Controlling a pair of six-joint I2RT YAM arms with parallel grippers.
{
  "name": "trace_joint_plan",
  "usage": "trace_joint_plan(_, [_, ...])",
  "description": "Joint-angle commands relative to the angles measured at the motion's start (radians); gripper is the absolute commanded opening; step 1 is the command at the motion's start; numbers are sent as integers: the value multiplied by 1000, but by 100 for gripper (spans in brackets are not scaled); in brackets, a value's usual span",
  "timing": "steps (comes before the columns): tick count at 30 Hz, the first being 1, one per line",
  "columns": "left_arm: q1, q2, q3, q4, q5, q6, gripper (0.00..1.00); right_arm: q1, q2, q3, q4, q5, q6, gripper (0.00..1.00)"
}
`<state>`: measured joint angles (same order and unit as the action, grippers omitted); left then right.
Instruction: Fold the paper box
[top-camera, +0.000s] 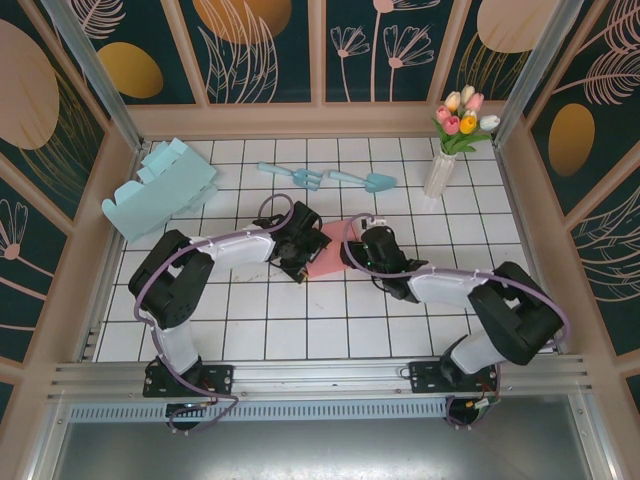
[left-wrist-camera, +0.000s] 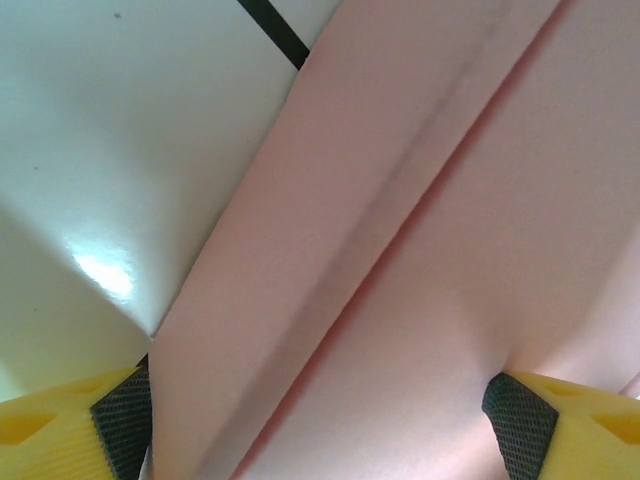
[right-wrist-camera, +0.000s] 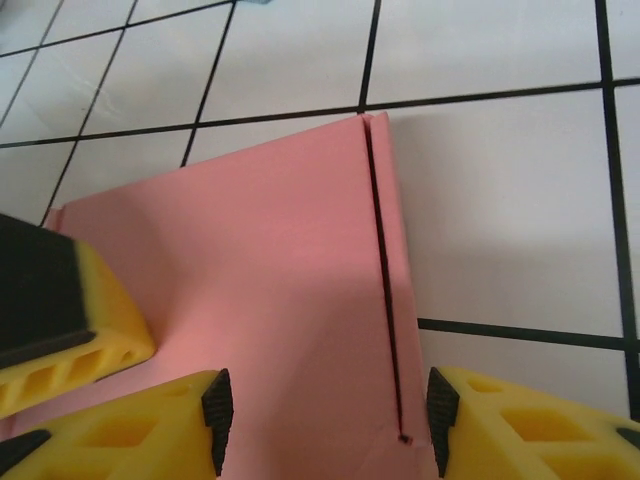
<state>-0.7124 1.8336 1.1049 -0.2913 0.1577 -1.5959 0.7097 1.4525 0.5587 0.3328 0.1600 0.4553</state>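
Observation:
The pink paper box (top-camera: 325, 256) lies flattened on the white tiled table between both arms. My left gripper (top-camera: 299, 251) is at its left edge, and my right gripper (top-camera: 352, 250) is at its right edge. Seen from the left wrist, the pink sheet (left-wrist-camera: 400, 250) with a long crease passes between the wide-apart pads (left-wrist-camera: 122, 425); that gripper (left-wrist-camera: 320, 432) is open. From the right wrist, the pink panel (right-wrist-camera: 270, 270) with a dark slit lies between the spread pads (right-wrist-camera: 438, 410); that gripper (right-wrist-camera: 328, 420) is open. The left gripper's yellow finger (right-wrist-camera: 60, 320) rests on the panel's left side.
A light-blue folded box (top-camera: 160, 187) lies at the back left. A blue fork and a blue trowel sit behind the pink box. A white vase with tulips (top-camera: 441, 170) stands at the back right. Wooden walls ring the table.

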Motion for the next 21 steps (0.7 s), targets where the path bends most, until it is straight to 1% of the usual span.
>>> trace_joint_plan(1, [17, 36, -39, -102, -58, 20, 88, 10, -68, -30, -60, -2, -26, 57])
trace_joint_plan(4, [18, 41, -28, -134, -71, 32, 88, 10, -110, -56, -60, -20, -18, 58])
trace_joint_plan(10, [20, 76, 9, -190, -70, 63, 88, 10, -135, -93, -54, -23, -3, 57])
trace_joint_plan(16, [20, 61, 12, -211, -92, 63, 87, 10, -129, -109, -32, -57, 2, 52])
trace_joint_plan(21, [20, 52, 9, -221, -108, 65, 87, 8, -114, -111, -17, -79, 2, 50])
